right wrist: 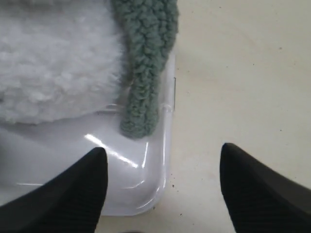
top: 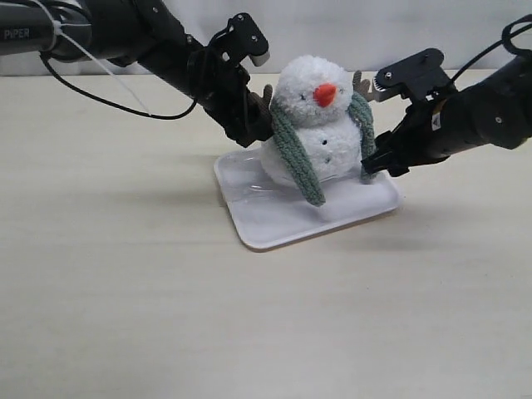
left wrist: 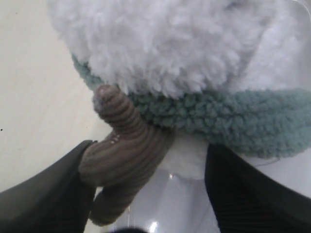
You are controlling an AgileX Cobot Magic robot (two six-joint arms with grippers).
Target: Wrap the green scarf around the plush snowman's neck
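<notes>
The plush snowman (top: 309,83) sits upright on a white tray (top: 274,224). The green scarf (top: 293,154) lies round the back of its neck (top: 320,123), and both ends hang down the front. The longer end reaches the tray. My left gripper (top: 256,125) is open beside the snowman, by its brown twig arm (left wrist: 126,145). The arm lies between the fingers (left wrist: 48,194) and leans on one of them. Above it runs the scarf band (left wrist: 233,116). My right gripper (top: 374,163) is open and empty, low at the tray's corner (right wrist: 141,184), close to the short scarf end (right wrist: 143,82).
The tray lies on a pale tabletop (top: 125,291). Both black arms lean in over the tray from either side. A black cable (top: 100,96) trails from the left arm at the back. The snowman's other twig arm (top: 362,81) sticks up near the right arm.
</notes>
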